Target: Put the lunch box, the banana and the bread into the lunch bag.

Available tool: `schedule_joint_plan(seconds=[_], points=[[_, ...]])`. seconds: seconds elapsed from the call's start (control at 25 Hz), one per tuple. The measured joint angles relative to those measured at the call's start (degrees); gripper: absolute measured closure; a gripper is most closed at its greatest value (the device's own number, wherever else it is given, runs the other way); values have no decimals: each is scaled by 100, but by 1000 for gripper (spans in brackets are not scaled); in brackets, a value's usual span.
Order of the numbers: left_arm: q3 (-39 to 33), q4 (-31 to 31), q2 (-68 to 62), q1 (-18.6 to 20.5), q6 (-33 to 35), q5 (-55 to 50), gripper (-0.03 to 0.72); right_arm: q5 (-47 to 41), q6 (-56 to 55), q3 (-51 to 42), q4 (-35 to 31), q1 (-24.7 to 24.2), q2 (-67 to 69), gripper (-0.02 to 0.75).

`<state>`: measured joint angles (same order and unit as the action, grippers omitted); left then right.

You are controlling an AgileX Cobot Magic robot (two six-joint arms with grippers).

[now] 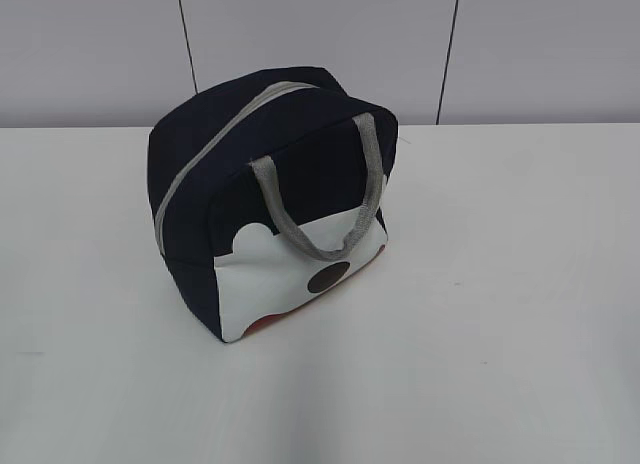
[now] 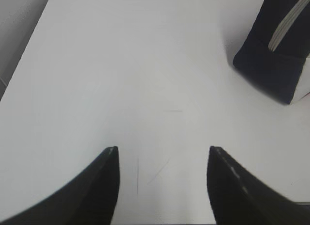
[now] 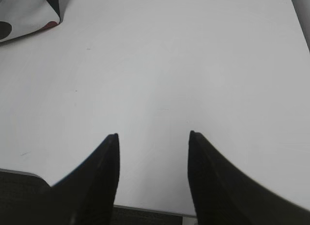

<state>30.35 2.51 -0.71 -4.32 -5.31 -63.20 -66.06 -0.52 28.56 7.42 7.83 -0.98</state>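
Item: lunch bag (image 1: 270,199). Navy fabric, white lower panel, grey handles (image 1: 320,199), grey zipper (image 1: 215,149). Stands upright on the white table (image 1: 520,314), a little toward 10 o'clock of the table's middle in the exterior view. The zipper runs closed over the top from 7 o'clock to 1 o'clock. One handle hangs down over the front panel, above a dark round patch (image 1: 329,278).

Surroundings: bare tabletop lies open on every side of the bag, widest toward 3 o'clock and 6 o'clock. The far table edge meets a pale panelled wall (image 1: 540,44) at 12 o'clock, near behind the bag.

Left gripper (image 2: 162,150): dark fingers (image 2: 104,186) spread wide apart, nothing between them, hovering over bare table. A navy corner of the bag (image 2: 271,65) with its grey zipper end sits at 2 o'clock in the left wrist view, well apart from the fingertips. The table's left edge shows at 9 to 10 o'clock.

Right gripper (image 3: 152,135): fingers (image 3: 99,181) spread apart, nothing between them, poised above the table's near edge, which crosses at 6 o'clock. The bag's white lower corner (image 3: 26,14) shows at 10 to 11 o'clock in the right wrist view, well apart. The table's right edge cuts the corner at 1 o'clock.

Neither arm appears in the exterior view.
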Motion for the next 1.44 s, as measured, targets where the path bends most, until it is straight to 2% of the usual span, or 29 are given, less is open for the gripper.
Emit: schedule_joint_plan(seconds=[0.32,0.6,1.44], points=[[0,0,0,23,0,0,253,0,0,0,0,-5,0,378],[0,0,0,292,0,0,253,0,0,0,0,-5,0,378],[0,0,0,286,0,0,253,13,0,0,0,-5,0,378]])
